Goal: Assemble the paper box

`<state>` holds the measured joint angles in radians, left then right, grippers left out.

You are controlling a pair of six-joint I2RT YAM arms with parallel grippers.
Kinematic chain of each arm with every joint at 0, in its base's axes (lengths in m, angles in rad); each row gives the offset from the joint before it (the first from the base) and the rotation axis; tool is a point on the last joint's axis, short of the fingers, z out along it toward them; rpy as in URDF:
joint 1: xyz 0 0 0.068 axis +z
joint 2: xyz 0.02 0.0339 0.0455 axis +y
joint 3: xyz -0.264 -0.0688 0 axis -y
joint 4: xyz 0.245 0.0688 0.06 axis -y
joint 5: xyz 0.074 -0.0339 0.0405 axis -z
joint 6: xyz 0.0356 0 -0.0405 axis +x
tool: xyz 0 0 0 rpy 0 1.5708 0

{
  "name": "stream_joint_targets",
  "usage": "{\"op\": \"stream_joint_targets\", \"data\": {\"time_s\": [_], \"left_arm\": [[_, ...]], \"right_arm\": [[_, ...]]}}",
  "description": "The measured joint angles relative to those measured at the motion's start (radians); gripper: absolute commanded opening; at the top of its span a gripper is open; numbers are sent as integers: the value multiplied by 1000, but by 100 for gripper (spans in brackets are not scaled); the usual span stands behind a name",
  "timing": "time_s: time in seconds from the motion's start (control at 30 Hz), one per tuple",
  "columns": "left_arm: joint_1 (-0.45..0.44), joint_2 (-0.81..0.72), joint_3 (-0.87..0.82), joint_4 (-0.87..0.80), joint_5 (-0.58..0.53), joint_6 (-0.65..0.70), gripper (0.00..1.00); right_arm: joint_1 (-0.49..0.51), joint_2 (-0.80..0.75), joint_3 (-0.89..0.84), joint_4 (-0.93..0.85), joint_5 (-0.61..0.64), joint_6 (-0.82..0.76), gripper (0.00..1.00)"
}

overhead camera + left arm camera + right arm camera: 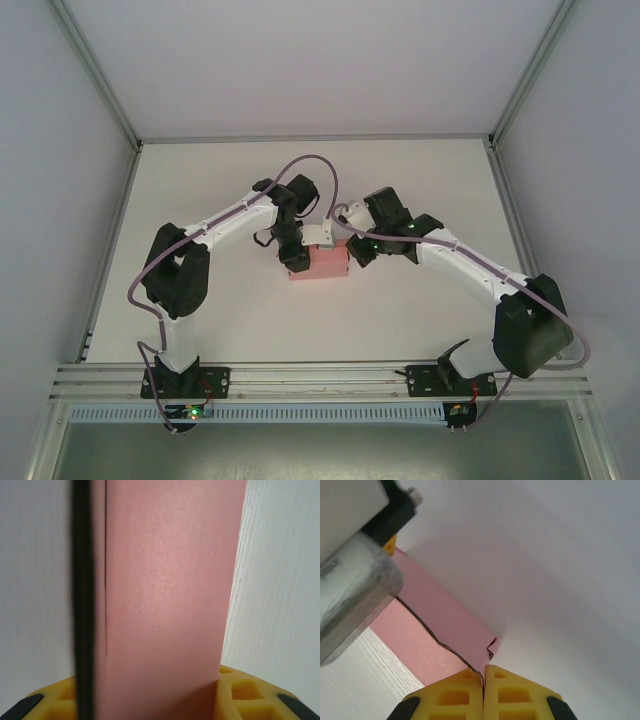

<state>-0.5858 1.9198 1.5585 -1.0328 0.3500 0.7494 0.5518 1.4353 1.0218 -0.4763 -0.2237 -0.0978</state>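
Note:
The paper box is a small pink card box lying mid-table between both arms. My left gripper grips its left end. In the left wrist view the pink card runs up from between the yellow fingers, and a dark edge stands along its left side. My right gripper is at the box's right end. In the right wrist view its yellow fingertips are pressed together on a thin edge of the pink card, beside a jagged open seam.
The white table lies inside a walled enclosure with metal rails along the near edge. The left arm's grey and black wrist hangs close above the box in the right wrist view. Purple cables loop over both arms.

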Motion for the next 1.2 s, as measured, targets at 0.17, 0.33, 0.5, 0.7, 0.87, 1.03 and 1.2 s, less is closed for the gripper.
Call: {"op": "stream_joint_targets", "data": {"time_s": [0.17, 0.33, 0.5, 0.7, 0.87, 1.03, 1.2], "left_arm": [[12, 1, 0, -12, -3, -42, 24], [25, 3, 1, -16, -2, -72, 25], [26, 11, 9, -19, -2, -97, 25], [32, 19, 19, -20, -2, -115, 25], [32, 22, 24, -22, -3, -119, 25], [32, 28, 33, -24, -2, -115, 27], [32, 33, 39, -26, 0, -126, 29]], "right_arm": [[35, 27, 5, 56, 46, 201, 0], [69, 34, -24, 144, 117, 318, 0], [77, 32, -85, 274, 156, 399, 0], [80, 16, -156, 404, 171, 484, 0], [88, -2, -202, 467, 183, 504, 0], [94, -25, -267, 554, 201, 516, 0], [113, -25, -327, 656, 246, 523, 0]]}}
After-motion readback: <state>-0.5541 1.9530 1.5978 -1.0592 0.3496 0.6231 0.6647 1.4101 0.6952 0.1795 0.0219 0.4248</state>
